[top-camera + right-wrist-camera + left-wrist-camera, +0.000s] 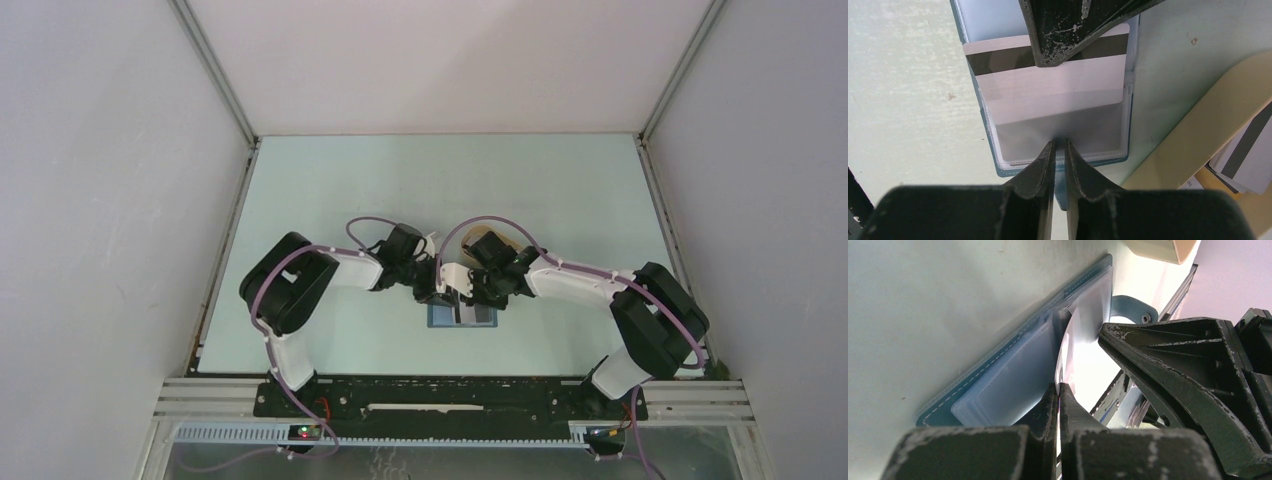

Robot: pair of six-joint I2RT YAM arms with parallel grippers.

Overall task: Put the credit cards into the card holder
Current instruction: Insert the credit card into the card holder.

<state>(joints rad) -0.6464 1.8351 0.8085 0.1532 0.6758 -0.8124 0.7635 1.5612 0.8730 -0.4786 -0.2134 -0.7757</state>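
Grip, left: we see the left end effector (1059, 388) clamped on the edge of a whitish credit card (1071, 337), which bows toward the card holder (998, 385).
Grip, right: the right end effector (1060, 146) is pinched shut on the card holder's near edge.
Card: partly under the clear pocket film; the left end effector covers its striped end.
Hidden: from above, both wrists mask only the far part of the card holder on the tabletop (330, 200).
Nearby: beige tray (1193, 135) just beside, cropped, holding spare cards (1248, 155).
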